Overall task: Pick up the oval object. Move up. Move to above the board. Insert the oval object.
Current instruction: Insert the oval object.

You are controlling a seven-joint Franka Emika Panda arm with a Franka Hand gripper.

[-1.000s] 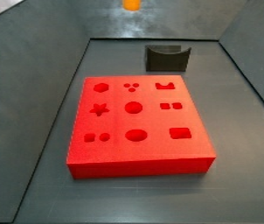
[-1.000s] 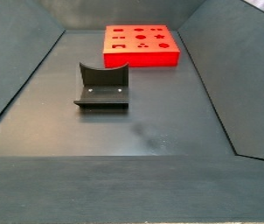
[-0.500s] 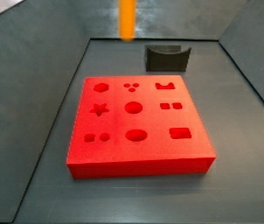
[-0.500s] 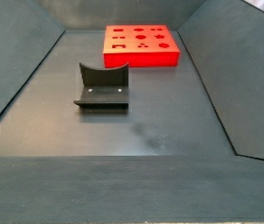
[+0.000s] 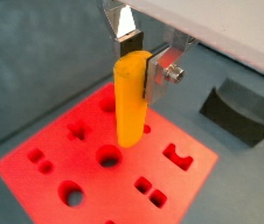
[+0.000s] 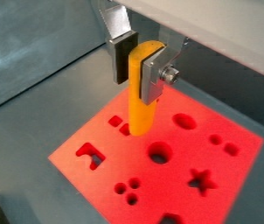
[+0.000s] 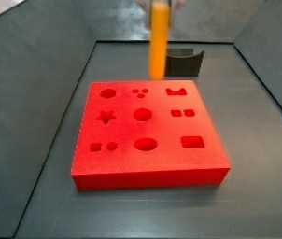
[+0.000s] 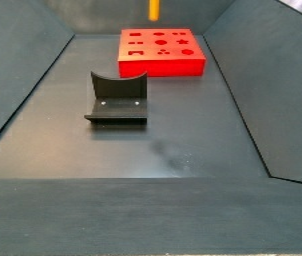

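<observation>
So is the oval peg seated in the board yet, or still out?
Still out. The oval object hangs upright above the board, clamped in the end effector; both wrist views show its lower end clear of the cut-outs.

Oval object [image 5: 131, 98]: orange-yellow, plain, held in gripper [image 5: 142, 54] above board. Gripper fingers [image 6: 121, 54]: silver plates, dark pads. Board [image 7: 125, 159]: bright red, cut-outs darker red. Fixture [image 8: 116, 99]: dark grey, near black. Bench [image 8: 154, 150]: dull grey-teal, faint lighter scuffs.
</observation>
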